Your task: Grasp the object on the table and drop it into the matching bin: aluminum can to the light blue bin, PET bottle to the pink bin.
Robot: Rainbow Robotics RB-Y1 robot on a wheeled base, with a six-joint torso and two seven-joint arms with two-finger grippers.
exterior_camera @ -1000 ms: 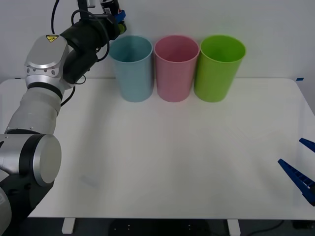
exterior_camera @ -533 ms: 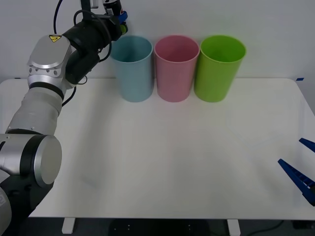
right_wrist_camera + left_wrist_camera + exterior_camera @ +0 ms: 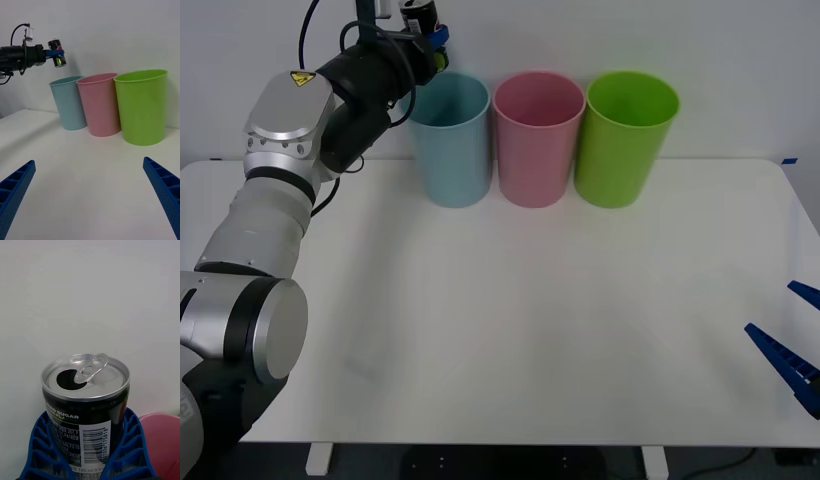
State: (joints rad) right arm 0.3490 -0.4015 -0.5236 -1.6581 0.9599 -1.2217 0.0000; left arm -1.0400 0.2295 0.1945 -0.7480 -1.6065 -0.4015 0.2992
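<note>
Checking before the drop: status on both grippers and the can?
Left gripper shut on aluminum can, held above light blue bin rim. Right gripper open, well above table. Nothing in the way.

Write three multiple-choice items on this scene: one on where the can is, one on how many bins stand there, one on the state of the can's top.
1. Where is the can?
A. on the table
B. in the left gripper, above the light blue bin
C. inside the pink bin

2. How many bins stand on the table?
A. two
B. three
C. four

3. The can's top is
A. sealed
B. crushed
C. opened, tab raised

B: blue fingers clamp it aloft.
B: light blue, pink, lime green bin.
C: the left wrist view shows a dark hole.
</note>
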